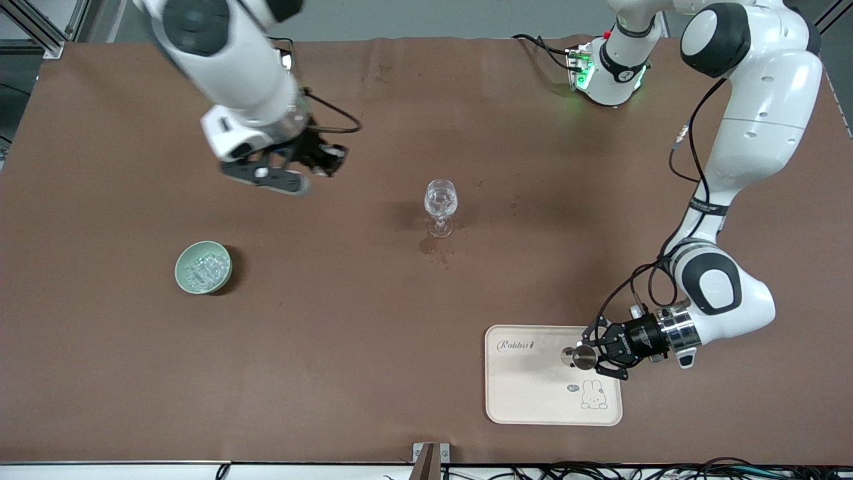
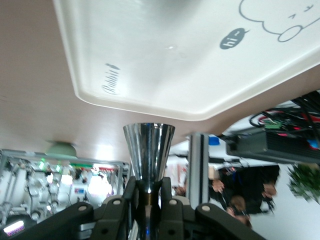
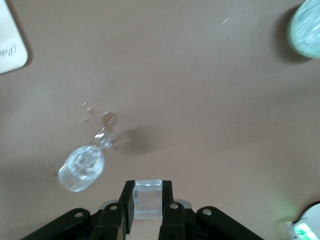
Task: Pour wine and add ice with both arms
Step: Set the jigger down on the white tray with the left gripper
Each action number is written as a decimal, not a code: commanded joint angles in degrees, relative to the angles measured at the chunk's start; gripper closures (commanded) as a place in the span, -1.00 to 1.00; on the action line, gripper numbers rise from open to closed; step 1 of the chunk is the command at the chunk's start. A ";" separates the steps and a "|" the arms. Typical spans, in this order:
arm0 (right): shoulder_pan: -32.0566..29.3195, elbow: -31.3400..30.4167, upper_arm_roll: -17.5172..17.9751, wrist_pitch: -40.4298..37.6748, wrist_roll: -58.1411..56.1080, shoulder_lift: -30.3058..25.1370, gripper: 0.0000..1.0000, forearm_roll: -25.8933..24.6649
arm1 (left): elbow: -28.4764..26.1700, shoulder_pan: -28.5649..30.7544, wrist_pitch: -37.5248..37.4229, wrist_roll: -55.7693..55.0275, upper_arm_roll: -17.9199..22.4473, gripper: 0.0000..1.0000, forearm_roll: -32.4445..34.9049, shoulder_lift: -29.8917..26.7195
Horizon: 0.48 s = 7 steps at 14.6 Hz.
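We see a frosted, glassy ice cube [image 3: 148,199] pinched in our right hand [image 3: 148,202] over the matte brown desk [image 1: 373,333]. More ice [image 1: 203,268] glints in the pale green bowl [image 1: 180,277]. Our left hand [image 1: 595,355] pinches a shiny conical steel cup [image 2: 148,156] over the cream tray [image 1: 520,400]. The stemmed glass [image 1: 440,206] stands mid-desk.

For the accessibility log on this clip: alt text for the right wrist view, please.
The right hand grips a clear ice cube above the brown table. A stemmed glass stands just ahead, with the green bowl and a pale tray corner at the picture's edges.
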 commanded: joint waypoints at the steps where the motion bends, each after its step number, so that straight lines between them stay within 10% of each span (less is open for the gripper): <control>1: 5.06 0.79 -0.04 2.81 7.33 3.86 0.99 -2.68 | 1.87 -0.07 1.56 4.87 -0.44 0.99 -4.40 2.47; 7: 12.28 1.40 -0.22 12.39 17.63 11.43 0.99 -4.01 | 1.52 1.77 1.22 10.78 0.00 0.94 -4.49 5.20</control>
